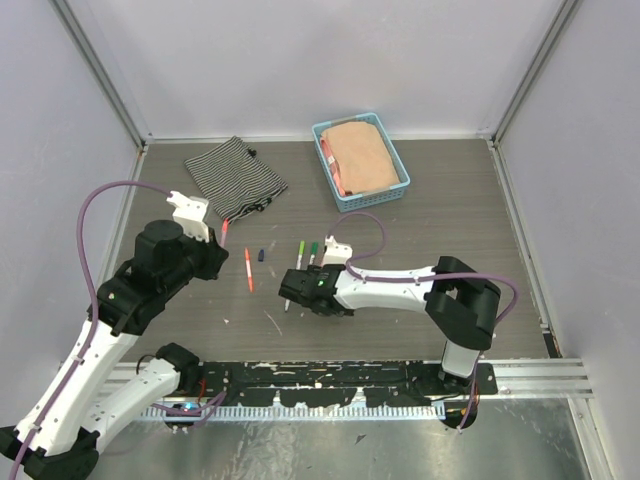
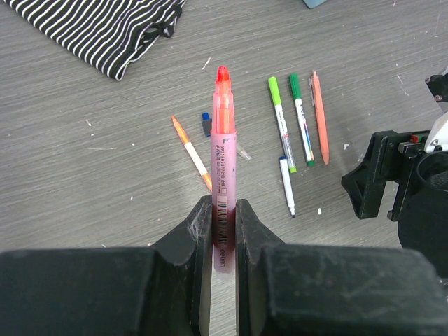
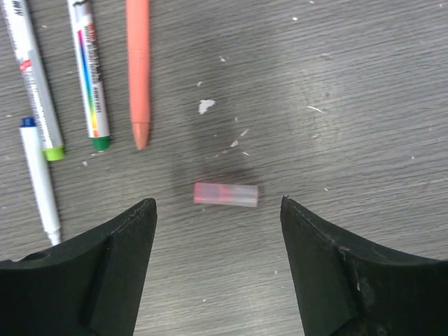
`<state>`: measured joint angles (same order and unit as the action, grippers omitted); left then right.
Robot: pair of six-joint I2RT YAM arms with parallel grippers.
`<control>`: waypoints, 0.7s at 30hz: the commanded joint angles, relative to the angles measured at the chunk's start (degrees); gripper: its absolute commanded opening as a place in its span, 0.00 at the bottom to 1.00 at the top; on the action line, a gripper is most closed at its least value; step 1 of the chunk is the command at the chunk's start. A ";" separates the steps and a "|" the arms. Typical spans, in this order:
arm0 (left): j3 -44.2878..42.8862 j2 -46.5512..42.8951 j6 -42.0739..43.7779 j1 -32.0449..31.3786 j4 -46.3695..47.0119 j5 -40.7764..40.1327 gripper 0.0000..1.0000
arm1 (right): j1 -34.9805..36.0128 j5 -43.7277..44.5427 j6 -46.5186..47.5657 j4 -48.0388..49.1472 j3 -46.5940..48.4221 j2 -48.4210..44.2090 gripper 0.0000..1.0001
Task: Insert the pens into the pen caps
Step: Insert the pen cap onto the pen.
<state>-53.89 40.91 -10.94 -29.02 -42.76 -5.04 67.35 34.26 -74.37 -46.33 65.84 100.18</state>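
Left jaws: clamped on pink pen (image 2: 224, 150), tip pointing outward, likely so a cap can go on.
Right jaws: apart, straddling pink cap (image 3: 225, 194) on counter (image 3: 364, 84).

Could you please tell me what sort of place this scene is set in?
Probably a lab robot test cell: plain white panel walls enclose a small table, the arms bolt to a metal rail, and loose pens and a blue basket look staged.
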 commanded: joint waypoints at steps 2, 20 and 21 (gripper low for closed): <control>0.53 -0.50 0.02 0.25 1.54 0.45 0.00 | -1.47 0.91 -2.07 -0.13 -1.67 -1.94 0.76; 0.52 -0.21 0.06 0.27 1.54 0.56 0.00 | -4.20 -4.47 1.25 7.56 -6.08 -1.36 0.62; 0.47 -0.21 0.05 0.27 1.54 0.43 0.00 | -4.23 -4.57 1.53 7.63 -6.01 -1.25 0.60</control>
<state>-53.89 40.93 -10.94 -29.02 -42.76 -5.04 63.44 29.71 -73.45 -39.94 59.81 100.12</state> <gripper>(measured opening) 0.190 0.624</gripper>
